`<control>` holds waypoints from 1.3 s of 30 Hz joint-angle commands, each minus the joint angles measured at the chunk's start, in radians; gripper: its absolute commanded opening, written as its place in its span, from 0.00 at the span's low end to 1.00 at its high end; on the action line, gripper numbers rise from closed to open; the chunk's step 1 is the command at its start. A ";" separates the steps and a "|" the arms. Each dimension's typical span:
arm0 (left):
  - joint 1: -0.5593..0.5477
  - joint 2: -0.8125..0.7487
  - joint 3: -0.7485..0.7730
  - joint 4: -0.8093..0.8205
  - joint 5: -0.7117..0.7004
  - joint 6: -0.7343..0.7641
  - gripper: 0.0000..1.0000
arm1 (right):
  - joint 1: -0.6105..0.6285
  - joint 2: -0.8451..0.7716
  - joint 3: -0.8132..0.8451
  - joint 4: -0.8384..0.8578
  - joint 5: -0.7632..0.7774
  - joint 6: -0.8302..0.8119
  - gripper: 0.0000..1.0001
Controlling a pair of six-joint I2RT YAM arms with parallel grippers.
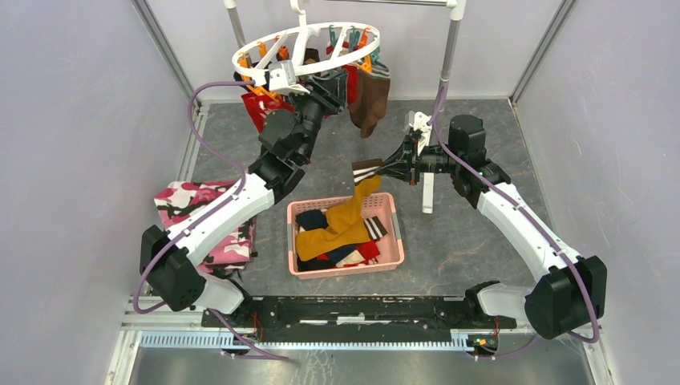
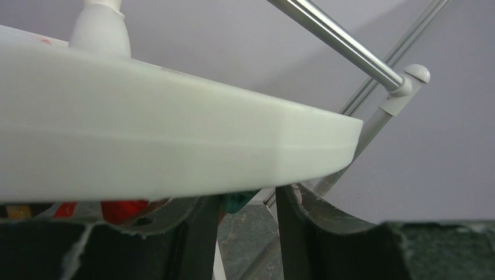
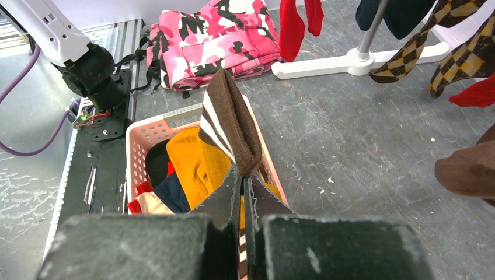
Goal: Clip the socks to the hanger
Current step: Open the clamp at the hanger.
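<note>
Grey mottled floor [image 1: 473,241] between pale walls [image 1: 72,160] bears a basket [image 1: 345,270] of socks [image 1: 337,228].

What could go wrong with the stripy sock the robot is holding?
The right tool pinches the sock only near its brown striped top, so it could slip out and drop back into the basket. The left tool sits right under the hanger. A bump might set the hanger swinging, which would make clipping harder.
</note>
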 commanded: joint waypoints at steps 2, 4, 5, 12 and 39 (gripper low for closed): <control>-0.002 -0.012 0.040 0.029 -0.014 0.039 0.44 | -0.005 -0.026 0.009 0.011 -0.013 0.009 0.00; -0.002 -0.019 0.034 0.030 -0.009 0.037 0.45 | -0.005 -0.025 0.009 0.009 -0.013 0.008 0.00; -0.002 -0.024 0.030 0.030 -0.008 0.036 0.47 | -0.005 -0.026 0.009 0.010 -0.012 0.008 0.00; -0.002 -0.066 -0.041 0.106 -0.007 0.067 0.56 | -0.005 -0.026 0.010 0.007 -0.013 0.005 0.00; -0.012 -0.003 0.047 0.063 -0.016 0.166 0.60 | -0.009 -0.026 0.015 -0.002 -0.019 0.000 0.00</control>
